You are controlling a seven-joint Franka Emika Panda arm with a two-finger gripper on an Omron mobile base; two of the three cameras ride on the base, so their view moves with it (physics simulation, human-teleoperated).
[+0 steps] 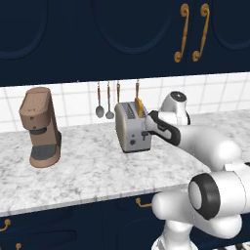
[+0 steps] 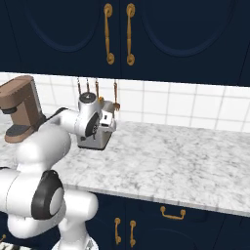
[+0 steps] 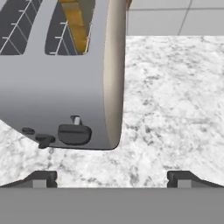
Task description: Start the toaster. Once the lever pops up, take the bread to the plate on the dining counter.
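Hand view looked down along the gripper, whose two dark fingertips stood far apart with nothing between them, so it was released and holding nothing. Just ahead of the fingertips sat the toaster, its silver-grey end face turned toward the camera, with a black lever low on that face and smaller dark controls beside it. The bread showed as a golden-orange strip inside one of the two slots at the top of the toaster. Grey-white marble of the desk spread under and to the side of the toaster, with white tiled wall beyond. From the left base view, the toaster stood on the marble desk near the tiled backsplash, the bread sticking up a little above its top, and the arm reached in from the lower right with the hand close against the toaster's front end; the fingers themselves could not be made out there. A brown coffee machine stood well apart to the left on the same desk, and utensils hung on the wall behind. From the right base view, the arm's wrist covered much of the toaster, with the coffee machine further left, under navy cabinets with gold handles
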